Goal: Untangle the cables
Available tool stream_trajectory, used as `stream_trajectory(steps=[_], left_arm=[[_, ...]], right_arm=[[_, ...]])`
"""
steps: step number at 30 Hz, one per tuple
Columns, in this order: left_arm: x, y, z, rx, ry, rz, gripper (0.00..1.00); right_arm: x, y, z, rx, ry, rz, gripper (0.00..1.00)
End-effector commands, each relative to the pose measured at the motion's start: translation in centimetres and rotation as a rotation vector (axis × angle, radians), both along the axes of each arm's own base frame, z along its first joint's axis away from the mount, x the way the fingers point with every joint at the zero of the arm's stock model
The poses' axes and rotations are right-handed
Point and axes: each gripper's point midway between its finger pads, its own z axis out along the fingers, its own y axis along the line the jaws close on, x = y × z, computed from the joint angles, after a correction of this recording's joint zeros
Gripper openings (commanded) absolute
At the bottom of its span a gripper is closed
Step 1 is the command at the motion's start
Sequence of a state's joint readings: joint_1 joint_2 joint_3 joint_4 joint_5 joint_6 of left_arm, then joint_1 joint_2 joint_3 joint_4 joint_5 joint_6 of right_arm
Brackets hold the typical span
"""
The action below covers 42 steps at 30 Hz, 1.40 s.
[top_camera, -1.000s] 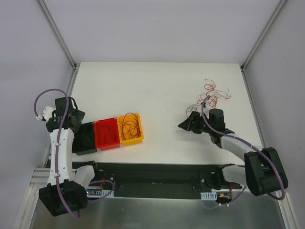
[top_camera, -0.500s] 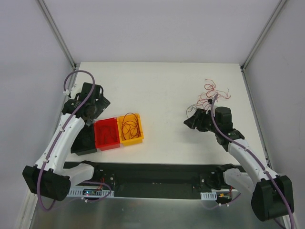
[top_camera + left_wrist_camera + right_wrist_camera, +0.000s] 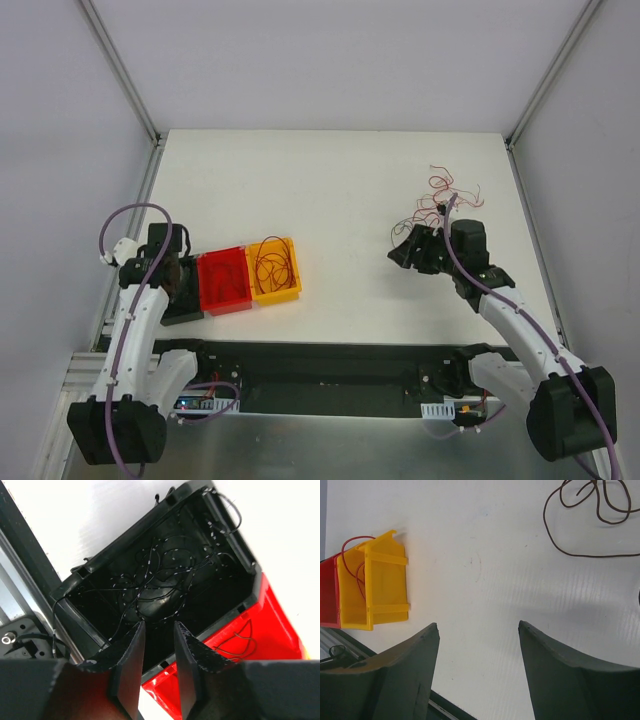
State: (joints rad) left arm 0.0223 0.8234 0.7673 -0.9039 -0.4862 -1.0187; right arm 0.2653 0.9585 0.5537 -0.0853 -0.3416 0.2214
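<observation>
Left pincer (image 3: 158,630), now above black cables (image 3: 161,575)

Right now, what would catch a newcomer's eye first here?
The tangle of red and black cables at the far right of the table, with the right gripper open beside it. Then the black bin, red bin and yellow bin in a row at the near left, the left gripper above the black one.

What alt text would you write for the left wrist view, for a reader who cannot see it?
The left gripper, fingers nearly together, hangs over a black bin of thin tangled black wires; a red bin with a few wires adjoins it.
</observation>
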Motion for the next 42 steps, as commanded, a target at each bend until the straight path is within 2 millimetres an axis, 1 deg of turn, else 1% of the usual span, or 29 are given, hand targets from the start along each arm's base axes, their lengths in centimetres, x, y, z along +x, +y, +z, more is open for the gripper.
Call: stream_trajectory(steps=[1,2,4,5,7,8,10,12,14,16,17,18,20,21,23,24,25,27,28,29,31,33,34,36,38,39,40,42], left_arm=[[1.4,-0.6,0.2,-0.032,0.015,-0.094,0.41],[2.3,-0.9,1.1,-0.022,-0.013,-0.154,0.52],[3.7,-0.9,3.5,0.009,-0.064,-0.216,0.71],[4.4,-0.8,4.9,0.028,-0.087,-0.244,0.76],[5.4,-1.0,6.6,0.048,-0.100,-0.283,0.85],[5.6,-1.1,7.0,0.042,-0.104,-0.291,0.87],[5.6,-1.7,6.9,0.005,-0.111,-0.278,0.89],[6.1,-2.7,6.5,-0.050,-0.121,-0.309,0.88],[7.8,-5.1,6.1,-0.124,-0.135,-0.452,0.87],[8.8,-6.7,6.1,-0.151,-0.122,-0.542,0.88],[9.4,-7.6,6.5,-0.139,-0.127,-0.599,0.88],[9.9,-8.2,7.0,-0.113,-0.136,-0.628,0.89],[10.7,-9.4,8.5,-0.062,-0.175,-0.671,0.90],[11.1,-10.6,9.5,-0.054,-0.215,-0.709,0.90],[12.6,-14.1,11.8,-0.093,-0.341,-0.834,0.88],[13.2,-16.5,12.8,-0.149,-0.402,-0.924,0.84],[13.5,-18.7,13.7,-0.212,-0.448,-1.018,0.80],[13.7,-23.8,15.5,-0.384,-0.527,-1.284,0.73],[13.7,-25.6,16.3,-0.452,-0.541,-1.375,0.70],[13.9,-27.1,16.4,-0.539,-0.525,-1.437,0.70],[14.5,-28.9,16.1,-0.650,-0.484,-1.486,0.68],[15.1,-29.8,15.4,-0.707,-0.449,-1.486,0.69],[15.2,-30.0,15.2,-0.726,-0.440,-1.492,0.70],[15.3,-30.2,14.4,-0.722,-0.428,-1.518,0.72],[15.0,-29.9,13.0,-0.694,-0.409,-1.534,0.73],[14.6,-29.6,11.9,-0.688,-0.389,-1.536,0.73],[14.1,-29.4,11.2,-0.696,-0.374,-1.540,0.74],[13.4,-29.2,10.5,-0.686,-0.363,-1.550,0.74]], right_arm=[[0.7,0.2,1.0,0.006,-0.054,0.016,0.67],[0.5,0.2,0.6,0.004,-0.045,0.019,0.67],[0.3,0.3,0.2,-0.001,-0.041,0.029,0.67],[0.3,0.2,0.0,-0.007,-0.039,0.031,0.67],[0.4,0.1,-0.1,-0.018,-0.040,0.037,0.67],[0.4,0.2,-0.2,-0.023,-0.037,0.041,0.67],[0.6,0.2,0.0,-0.025,-0.036,0.045,0.67],[0.8,0.3,0.4,-0.022,-0.033,0.042,0.67],[0.9,0.4,0.8,-0.011,-0.030,0.034,0.68],[1.1,0.5,0.9,-0.008,-0.023,0.031,0.68],[1.3,0.4,1.0,-0.011,-0.022,0.024,0.68],[1.5,0.3,1.0,-0.019,-0.018,0.017,0.68],[1.7,-0.1,0.9,-0.039,0.000,0.002,0.68],[1.7,-0.3,0.8,-0.054,0.010,-0.007,0.68],[2.3,-1.2,0.9,-0.093,0.011,-0.056,0.68],[2.7,-1.9,0.8,-0.122,0.015,-0.093,0.68],[3.5,-2.7,1.3,-0.148,0.013,-0.137,0.68],[4.2,-4.4,1.2,-0.208,0.056,-0.218,0.68],[4.7,-5.0,1.1,-0.227,0.081,-0.245,0.68],[4.9,-5.3,0.8,-0.236,0.113,-0.261,0.68],[5.8,-5.6,0.8,-0.247,0.133,-0.272,0.67],[6.4,-6.4,0.6,-0.283,0.165,-0.303,0.67],[6.7,-7.5,0.4,-0.322,0.185,-0.349,0.67],[6.8,-9.4,0.1,-0.350,0.219,-0.429,0.67],[6.6,-11.4,-0.6,-0.339,0.252,-0.527,0.67],[6.3,-12.2,-0.9,-0.331,0.266,-0.569,0.67],[6.0,-13.2,-1.3,-0.326,0.281,-0.616,0.67],[5.4,-14.4,-2.0,-0.314,0.291,-0.681,0.67]])
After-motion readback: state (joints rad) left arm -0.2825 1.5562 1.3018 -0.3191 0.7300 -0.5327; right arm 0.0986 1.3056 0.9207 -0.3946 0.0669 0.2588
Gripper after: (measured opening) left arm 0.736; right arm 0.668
